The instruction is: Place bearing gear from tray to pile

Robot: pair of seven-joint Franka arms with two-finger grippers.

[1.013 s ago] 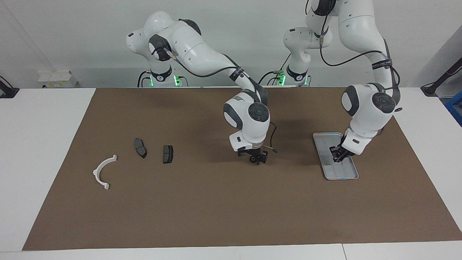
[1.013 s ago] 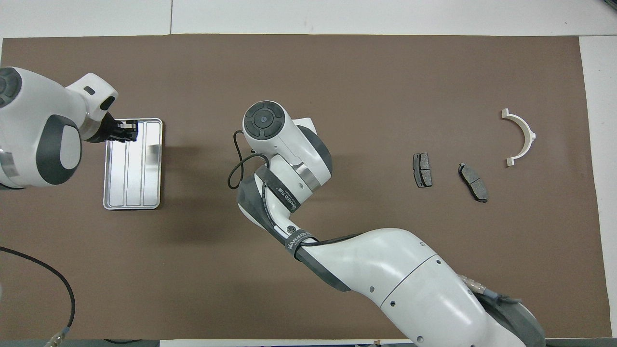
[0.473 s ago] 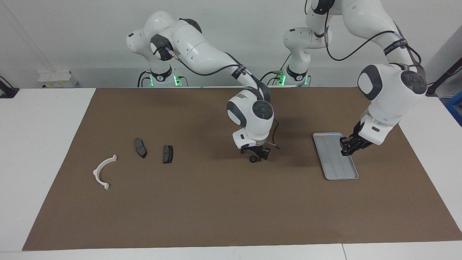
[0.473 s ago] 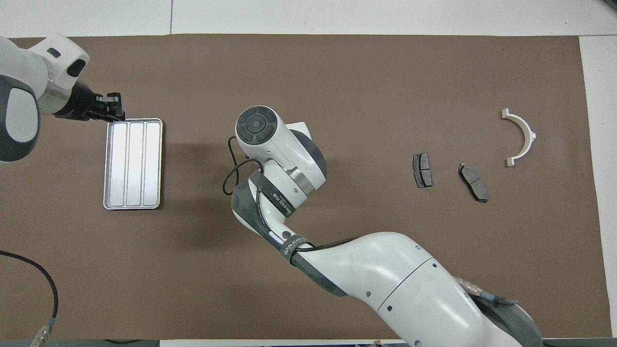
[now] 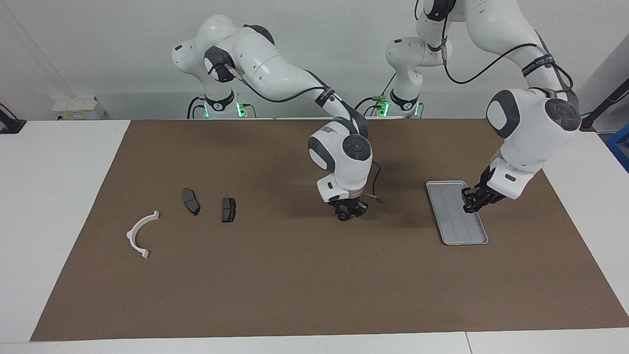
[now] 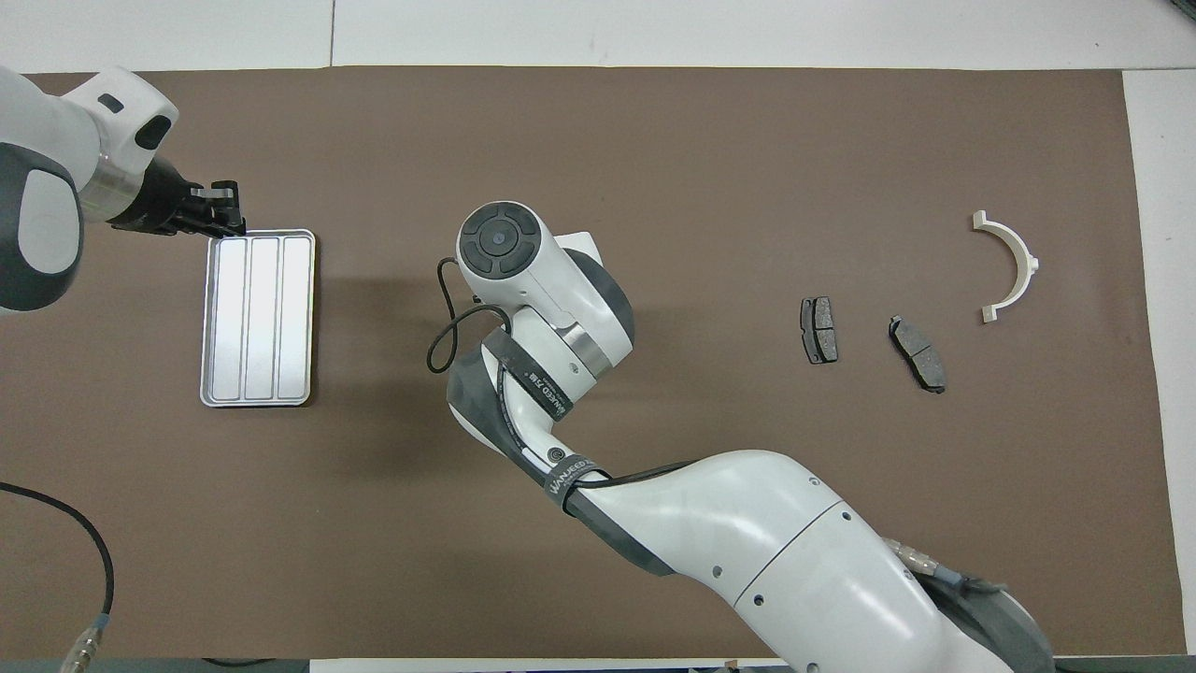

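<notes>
The right claw hangs low over the middle of the brown mat, between the tray and the pile. Its fingers are drawn in on a small dark round part, the gear, pinched at the tips. The gear sits right down at the mat. I cannot tell whether it rests on the mat or is just clear of it. In the overhead view the right arm's wrist covers both this claw and the gear.

The gear is well apart from the tray, which lies flat on the mat toward the left arm's end of the bench. It is also well apart from the pile at the right arm's end.

The pile is two dark pads lying side by side, not touching. A white bracket lies near them, closer to the right arm's end and a little farther from the robots.

The left claw is partly closed, most likely on something small that I cannot make out. It is raised over the tray's rim, on the side toward the left arm's end. From overhead this claw covers the tray's corner that is farther from the robots. The pads and bracket lie across the mat from it.
</notes>
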